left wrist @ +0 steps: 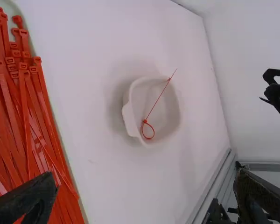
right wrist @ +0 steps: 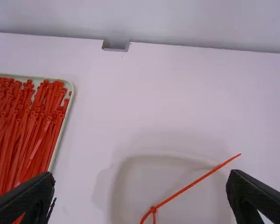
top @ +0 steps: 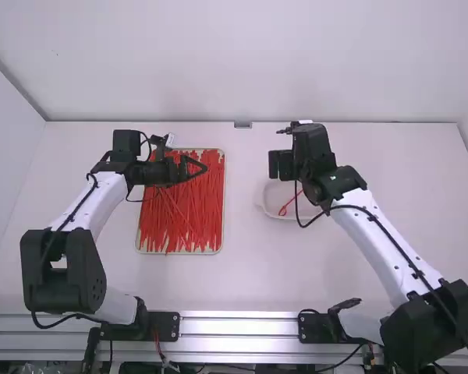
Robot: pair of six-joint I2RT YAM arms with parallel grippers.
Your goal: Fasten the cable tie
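White table, plain wall behind. Tray of loose red ties left of middle. Left gripper over tray's far end, fingers spread wide, empty, hiding ties beneath. Looped tie in bowl, tail over rim. Right gripper above bowl, wide open, empty. Right wrist covers bowl's far side in high view.

A robotics laboratory bench is indicated by a bare white table enclosed by plain white walls, by a left arm and a right arm mounted on an aluminium rail along the front edge, and by a tray heaped with identical orange cable ties.
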